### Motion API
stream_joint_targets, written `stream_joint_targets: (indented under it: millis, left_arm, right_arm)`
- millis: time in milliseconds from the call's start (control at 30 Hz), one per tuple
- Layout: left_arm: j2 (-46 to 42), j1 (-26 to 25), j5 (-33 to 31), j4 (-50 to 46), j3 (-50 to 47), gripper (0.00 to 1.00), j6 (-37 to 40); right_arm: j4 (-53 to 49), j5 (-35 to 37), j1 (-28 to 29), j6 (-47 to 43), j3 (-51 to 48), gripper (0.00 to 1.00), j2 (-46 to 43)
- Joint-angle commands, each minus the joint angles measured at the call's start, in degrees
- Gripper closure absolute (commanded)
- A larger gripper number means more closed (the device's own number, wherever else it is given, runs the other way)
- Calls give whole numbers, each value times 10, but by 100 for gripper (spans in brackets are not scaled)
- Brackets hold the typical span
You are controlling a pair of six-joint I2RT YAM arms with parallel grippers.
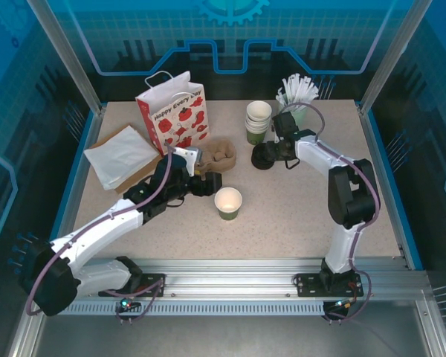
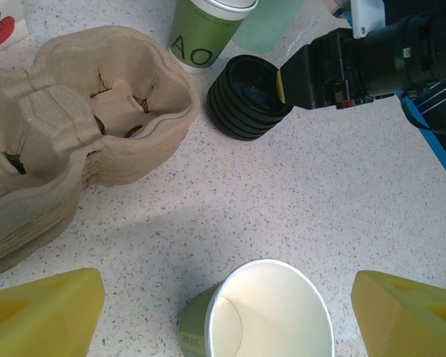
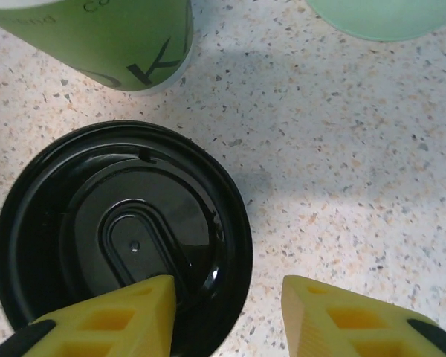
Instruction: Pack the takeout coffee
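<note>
Speckled table (image 1: 297, 216) from above: our cup (image 1: 228, 201) stands open in the middle, with no lid on. Our left gripper (image 1: 206, 184) is just beside it. Our right gripper (image 1: 275, 151) is at the stack of black lids (image 1: 262, 158).

From the left wrist, we see its fingers (image 2: 44, 312) wide apart, one each side of the cup, maybe to steady it.

From the right wrist, the fingers (image 3: 342, 312) are apart around the top lid (image 3: 123, 238) edge, we think to lift it.

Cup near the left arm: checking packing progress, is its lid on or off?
Off. The cup stands upright, its cream-white inside open and empty; the black lids sit stacked apart from it on the table.
</note>
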Motion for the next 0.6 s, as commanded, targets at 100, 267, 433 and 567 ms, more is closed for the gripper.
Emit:
stream_joint_targets:
  millis: [100, 267, 433, 567]
  left_arm:
    - [9, -4, -3, 9, 18, 12, 14]
    - [15, -4, -3, 9, 19, 12, 16]
    - [18, -5, -3, 10, 19, 12, 16]
    - [17, -4, -4, 9, 18, 12, 17]
  right_arm:
    - [-21, 8, -7, -6, 45, 70, 35]
    - [-24, 15, -7, -12, 53, 75, 40]
    - [-31, 15, -7, -16, 61, 76, 45]
    - [-34, 15, -8, -19, 65, 79, 44]
